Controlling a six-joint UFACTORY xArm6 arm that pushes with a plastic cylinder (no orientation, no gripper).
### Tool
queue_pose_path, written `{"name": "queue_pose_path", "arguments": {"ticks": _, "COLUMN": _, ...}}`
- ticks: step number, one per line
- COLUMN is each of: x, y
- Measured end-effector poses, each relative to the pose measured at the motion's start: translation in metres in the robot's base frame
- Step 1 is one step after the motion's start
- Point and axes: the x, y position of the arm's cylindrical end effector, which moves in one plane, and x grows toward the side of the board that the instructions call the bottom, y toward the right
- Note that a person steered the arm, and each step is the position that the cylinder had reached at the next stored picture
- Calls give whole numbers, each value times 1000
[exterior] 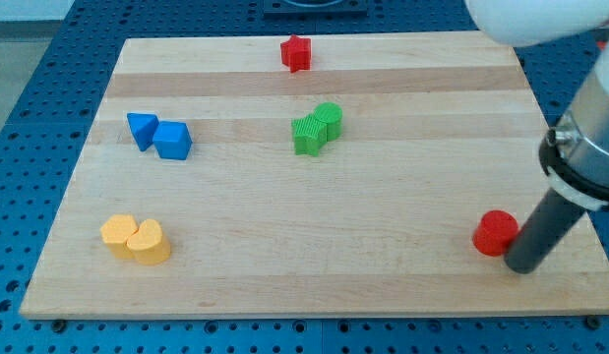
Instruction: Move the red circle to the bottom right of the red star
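Red circle (496, 233) lies flat on the counter (383, 216) near the bottom right corner, a short way in from the right edge and above the bottom edge. It is well apart from every other block.

My tip (525, 265) sits on the counter just beside the red circle, at its lower right, touching it or very nearly so; contact cannot be confirmed. The dark rod slants up from there toward the view's right into the arm's grey and white housing, which overhangs the right edge. The tool is a plain rod with no jaws, so nothing is spread, pressed together or pinched.

Red star (296, 53) rests near the top edge, slightly left of its middle, far across the counter from the red circle.

Two green blocks (317, 129) stand pressed against each other a little above the counter's centre; their exact shapes are hard to make out.

Toward the left edge, in the upper half, a blue triangular block (142, 129) touches a blue cube (173, 141) on its right.

Near the bottom left corner, two yellow blocks (135, 239) touch, the right one rounded like a heart, the left one unclear in shape.
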Motion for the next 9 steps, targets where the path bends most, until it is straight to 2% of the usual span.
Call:
{"name": "queue_pose_path", "arguments": {"ticks": 3, "x": -54, "y": -48}}
{"name": "queue_pose_path", "arguments": {"ticks": 5, "x": -84, "y": -56}}
{"name": "queue_pose_path", "arguments": {"ticks": 9, "x": -175, "y": -56}}
